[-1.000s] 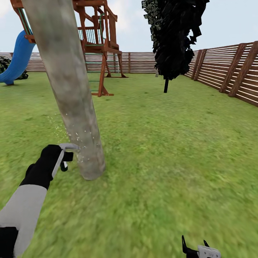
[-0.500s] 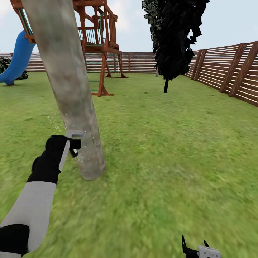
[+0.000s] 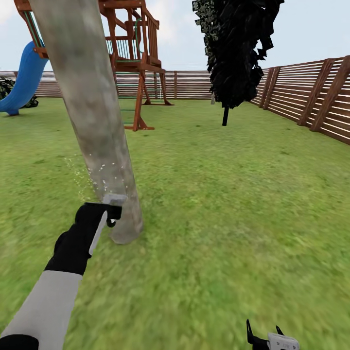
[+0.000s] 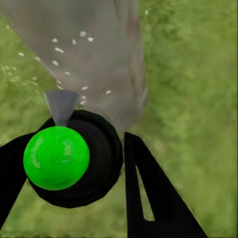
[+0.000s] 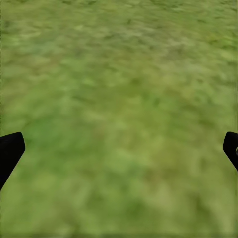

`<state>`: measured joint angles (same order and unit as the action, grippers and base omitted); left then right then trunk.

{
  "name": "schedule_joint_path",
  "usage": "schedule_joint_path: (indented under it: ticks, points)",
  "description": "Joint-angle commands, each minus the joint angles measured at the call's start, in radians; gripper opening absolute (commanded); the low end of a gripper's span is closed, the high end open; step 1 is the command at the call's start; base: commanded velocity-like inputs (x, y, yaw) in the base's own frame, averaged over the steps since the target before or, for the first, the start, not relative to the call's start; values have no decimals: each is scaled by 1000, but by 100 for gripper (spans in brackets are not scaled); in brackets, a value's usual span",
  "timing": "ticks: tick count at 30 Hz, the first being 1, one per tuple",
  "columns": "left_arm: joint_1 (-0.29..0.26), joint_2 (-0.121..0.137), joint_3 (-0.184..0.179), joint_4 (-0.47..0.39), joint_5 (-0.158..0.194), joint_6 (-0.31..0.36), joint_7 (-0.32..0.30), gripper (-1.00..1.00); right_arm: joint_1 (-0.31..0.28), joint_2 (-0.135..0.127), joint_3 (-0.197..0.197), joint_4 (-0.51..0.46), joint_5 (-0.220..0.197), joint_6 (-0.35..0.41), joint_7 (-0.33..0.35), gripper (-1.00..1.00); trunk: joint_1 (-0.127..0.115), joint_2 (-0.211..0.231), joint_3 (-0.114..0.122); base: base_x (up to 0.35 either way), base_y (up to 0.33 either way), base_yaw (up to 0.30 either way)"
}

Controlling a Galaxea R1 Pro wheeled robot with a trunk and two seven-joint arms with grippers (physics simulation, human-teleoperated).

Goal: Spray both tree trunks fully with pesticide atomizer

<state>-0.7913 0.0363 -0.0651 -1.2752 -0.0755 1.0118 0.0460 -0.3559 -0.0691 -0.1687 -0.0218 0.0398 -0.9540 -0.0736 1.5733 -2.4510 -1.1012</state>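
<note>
While the left hand (image 3: 108, 214) grips the pesticide atomizer (image 4: 74, 158) low beside the near tree trunk (image 3: 95, 121), a scatter of pesticide specks (image 3: 99, 177) hangs in the air and against the pale bark just above the nozzle. From the left wrist camera I see the atomizer's round black body with its bright green ball (image 4: 56, 157) pinched between the two dark fingers (image 4: 148, 198), and its grey funnel-shaped nozzle (image 4: 61, 105) pointing at the trunk, very close to it; whitish flecks dot the bark there. The trunk leans slightly and meets the grass floor (image 3: 218, 204) just beside the hand. The left arm's black wrist and grey forearm reach up from the lower left corner of the head view. The right hand (image 3: 266, 338) sits low at the bottom edge of the head view, well apart from the trunk; its wrist camera shows the two fingertips (image 5: 10, 151) spread wide at the edges of the frame, with blurry grass between them. Farther back stands the second tree (image 3: 236, 53), dark jagged foliage over a thin trunk, near the brown slatted fence (image 3: 311, 97). Behind the near trunk are a wooden play tower (image 3: 133, 58) and a blue slide (image 3: 22, 80).
</note>
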Motion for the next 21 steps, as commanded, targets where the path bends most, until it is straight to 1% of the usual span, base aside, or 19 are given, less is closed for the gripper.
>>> schedule_joint_path:
  ticks: [1, 2, 3, 4, 5, 6, 7, 8, 9, 10, 11, 13, 14, 15, 17, 21]
  points:
    - [30, 0, 16, 1, -4, -4, 2, -100, 0, 0, 0, 0, 0, 0, 0, 100, 0, 0, 0, 0, 0, 0]
    - [51, 0, 44, 3, -4, -7, 3, -100, 0, 0, 0, 0, 0, 1, 0, 100, 0, 0, 0, 0, 0, 0]
    - [75, -3, 102, 15, -3, -16, 3, -100, 0, 0, 0, 0, 0, 1, 0, 100, 0, 0, 0, 0, 0, 0]
    - [92, -6, 135, 32, -4, -48, 4, -100, 0, 0, 0, 0, 0, 1, 0, 100, 0, 0, 0, 0, 0, 0]
    - [101, -7, 149, 53, -4, -91, 7, -100, 0, 0, 0, 0, 1, 1, 0, 100, 0, 0, 0, 0, 0, 0]
    - [107, -9, 155, 85, -4, -131, 22, -100, 0, 0, 0, 0, 1, 1, 0, 100, 0, 0, 0, 0, 0, 0]
    - [110, -13, 158, 141, 2, -172, 63, -100, 0, 0, 0, 0, 1, 1, 0, 100, 0, 0, 0, 0, 0, 0]
    - [112, -25, 160, 240, 11, -254, 117, -100, 0, 0, 0, 0, 1, 1, 1, 100, 0, 0, 0, 0, 0, 0]
    - [113, -41, 163, 318, 15, -336, 137, -100, 0, 0, 0, 0, 1, 1, 1, 100, 0, 0, 0, 0, 0, 0]
    - [113, -54, 164, 367, 16, -383, 148, -100, 0, 0, 0, -1, 1, 2, 1, 100, 0, 0, 0, 0, 0, 0]
    - [113, -61, 164, 405, 18, -411, 163, -100, 0, 0, 0, -1, 0, 2, 1, 100, 0, 0, 0, 0, 0, 0]
    - [115, -70, 165, 441, 24, -441, 187, -100, 0, -1, 0, -1, 0, 1, 2, 100, 0, 0, 0, 0, 0, 0]
    - [116, -70, 164, 446, 42, -452, 190, -100, 0, -1, 0, -1, 0, 2, 2, 100, 0, 0, 0, 8, -31, 0]
    - [116, -70, 162, 450, 52, -460, 191, -100, 0, 0, 0, -1, -1, 2, 1, 100, 0, 0, 0, 81, -171, 0]
    - [116, -70, 163, 451, 54, -463, 193, -100, 0, 0, 0, -1, -1, 1, 0, 100, 0, 0, 0, 116, -225, 0]
    - [115, -69, 162, 451, 46, -464, 195, -100, 0, 0, 0, -1, -1, 1, 1, 100, 0, 0, 0, 164, -245, 0]
